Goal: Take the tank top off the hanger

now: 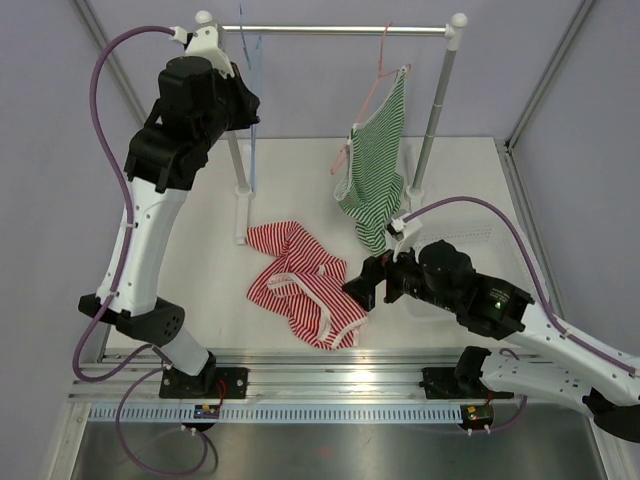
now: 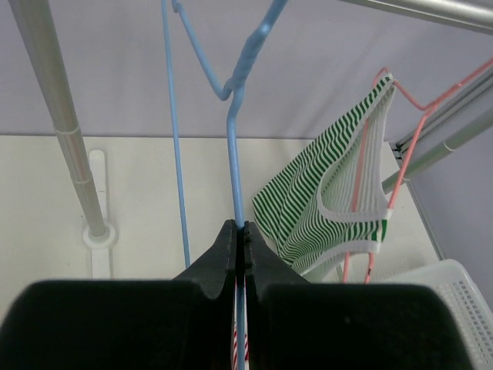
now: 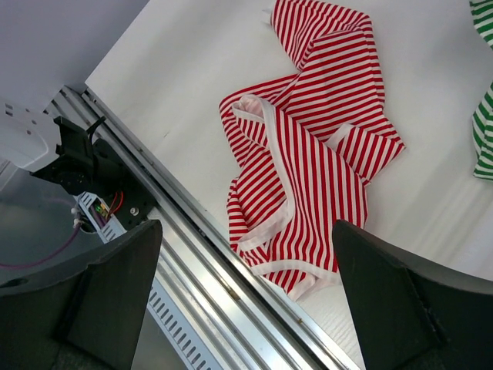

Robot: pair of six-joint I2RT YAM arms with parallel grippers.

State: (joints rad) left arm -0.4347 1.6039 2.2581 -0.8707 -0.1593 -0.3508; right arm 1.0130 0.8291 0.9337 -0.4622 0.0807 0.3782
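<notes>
A red-and-white striped tank top [image 1: 303,282] lies crumpled on the white table, off any hanger; it fills the right wrist view [image 3: 308,146]. My left gripper [image 2: 239,229] is raised by the rail and shut on the wire of a bare blue hanger [image 2: 235,116], which hangs at the rail's left end [image 1: 252,70]. A green-and-white striped tank top [image 1: 375,170] hangs on a pink hanger [image 1: 375,85] from the rail, also seen in the left wrist view [image 2: 331,193]. My right gripper [image 1: 358,288] is open and empty, well above the table.
A metal clothes rail [image 1: 330,30] on two white-footed posts spans the back of the table. A clear plastic basket [image 1: 480,250] sits at the right under my right arm, its corner in the left wrist view [image 2: 454,301]. An aluminium rail [image 1: 330,365] runs along the table's near edge.
</notes>
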